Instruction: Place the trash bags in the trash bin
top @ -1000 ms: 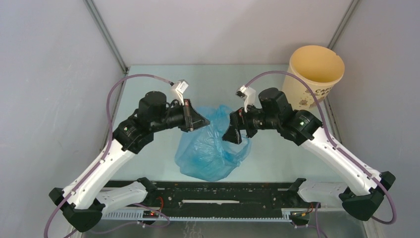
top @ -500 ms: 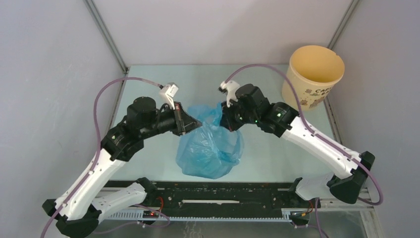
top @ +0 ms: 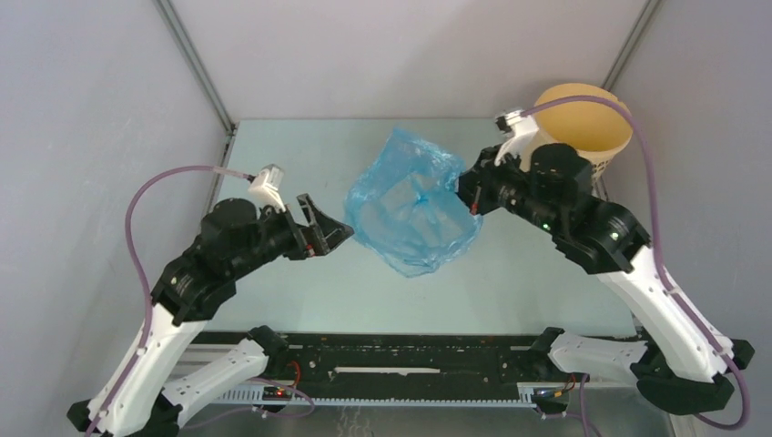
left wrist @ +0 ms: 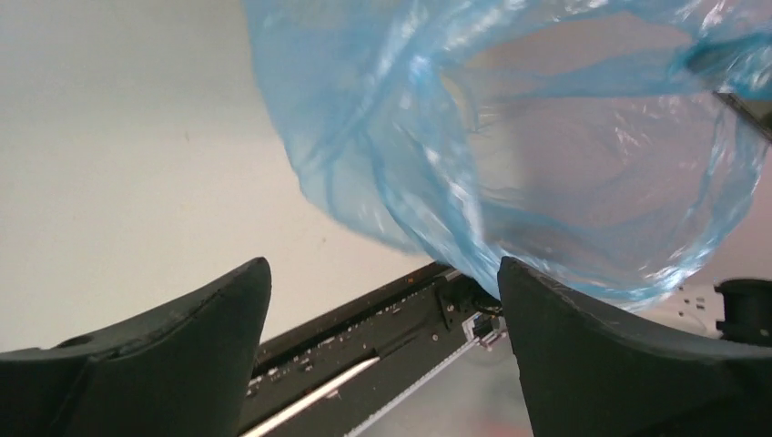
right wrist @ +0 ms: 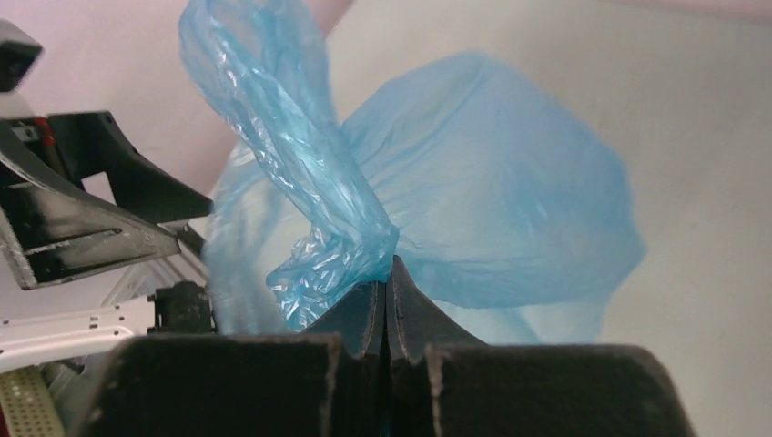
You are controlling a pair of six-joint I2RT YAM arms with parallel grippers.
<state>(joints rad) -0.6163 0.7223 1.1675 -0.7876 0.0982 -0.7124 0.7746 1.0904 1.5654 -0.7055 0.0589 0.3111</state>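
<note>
**Bag lifted beside the bin.** The right gripper holds the light-blue bag over the middle of the table, toward the far right. Its fingers are pressed together on a gathered twist of the film.

In the right wrist view the pinched plastic bunches into a crumpled neck that rises up and to the left of the closed tips. The body of the bag billows out beyond them, glossy and wrinkled.

From above, the bag spreads wide between the two arms, with the pinched point at its right side. Whether its lowest fold touches the tabletop cannot be told.

The left gripper sits just left of the bag, near the middle of the table, its fingers spread wide and apart from the film. Its wrist camera looks past the two dark fingertips into the translucent belly of the bag. The black rail at the near edge shows below.

The pale yellow bin stands upright in the far right corner, mouth open. It is just behind the right arm's wrist, which covers most of its lettered side. The bag is outside the bin, to its left.
</note>
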